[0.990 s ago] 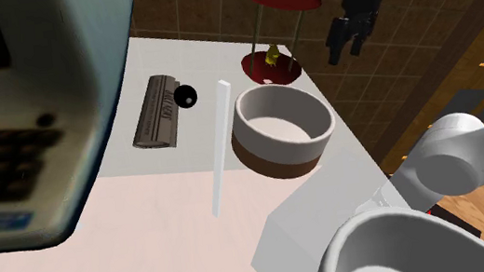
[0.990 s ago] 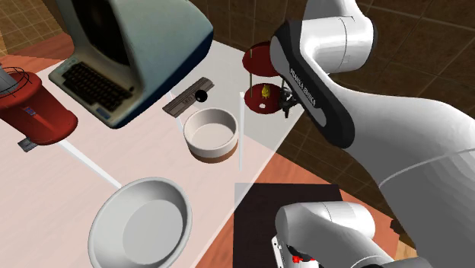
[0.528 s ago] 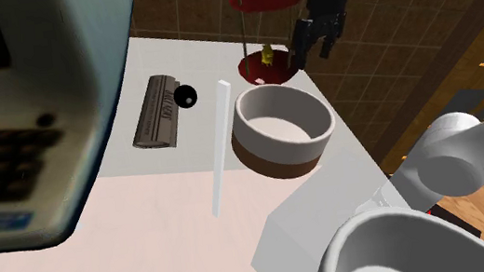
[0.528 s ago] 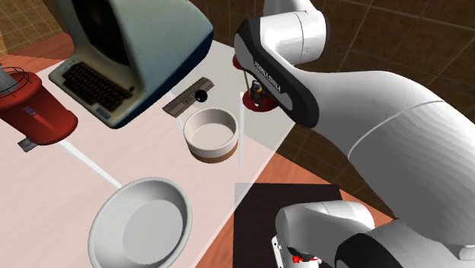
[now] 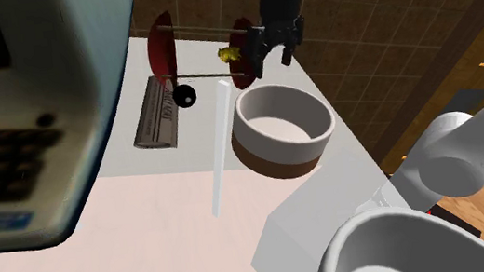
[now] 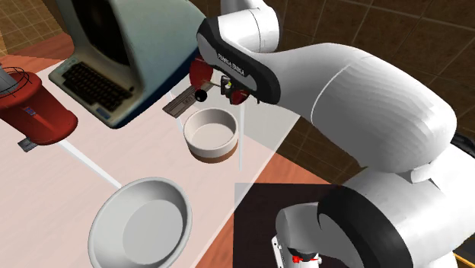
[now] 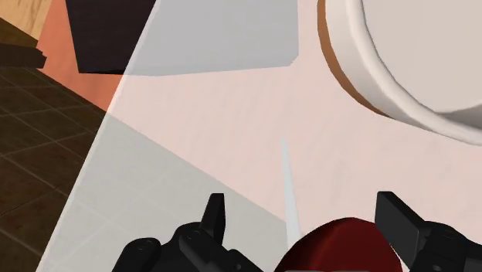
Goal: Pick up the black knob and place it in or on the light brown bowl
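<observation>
At the tabletop's [image 5: 164, 205] far edge, the gripper [image 5: 271, 54] hangs at the tipped stand. A red disc [image 7: 340, 243] of the stand [image 5: 162, 48] sits between its fingers; contact unclear, and so is whether it is held. The stand's rods run level, one passing close above the knob [image 5: 186, 94] in the shoulder view. Knob: on the tabletop, just beside the ridged grey block [image 5: 155, 112], apart from the bowl [image 5: 283, 127].

Judgement: if the stand is held, set it down and release it first. Then descend straight over the knob, fingers straddling it without catching the block. It is round, so close slowly or it may roll.
</observation>
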Motion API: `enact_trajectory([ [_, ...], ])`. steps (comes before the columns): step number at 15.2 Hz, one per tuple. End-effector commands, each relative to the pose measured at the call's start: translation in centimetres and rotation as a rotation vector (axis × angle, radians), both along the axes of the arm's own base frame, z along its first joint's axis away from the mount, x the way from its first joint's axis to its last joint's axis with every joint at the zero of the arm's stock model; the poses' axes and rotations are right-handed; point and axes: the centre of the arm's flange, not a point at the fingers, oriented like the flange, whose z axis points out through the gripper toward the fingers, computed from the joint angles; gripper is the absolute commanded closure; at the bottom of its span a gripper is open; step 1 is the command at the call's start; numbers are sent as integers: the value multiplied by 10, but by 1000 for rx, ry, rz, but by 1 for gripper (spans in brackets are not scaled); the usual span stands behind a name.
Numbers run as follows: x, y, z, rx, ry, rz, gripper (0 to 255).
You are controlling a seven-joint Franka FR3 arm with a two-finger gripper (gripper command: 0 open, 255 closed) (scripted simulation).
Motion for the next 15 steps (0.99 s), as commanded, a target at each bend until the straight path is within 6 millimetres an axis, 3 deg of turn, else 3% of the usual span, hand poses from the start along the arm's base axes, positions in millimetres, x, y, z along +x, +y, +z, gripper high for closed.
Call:
enact_trajectory([
  [1, 9, 26, -1, 2, -4, 7, 0],
  [13, 59, 174, -11, 3, -24, 52, 0],
  [15, 60, 175, -17, 3, -24, 53, 0],
])
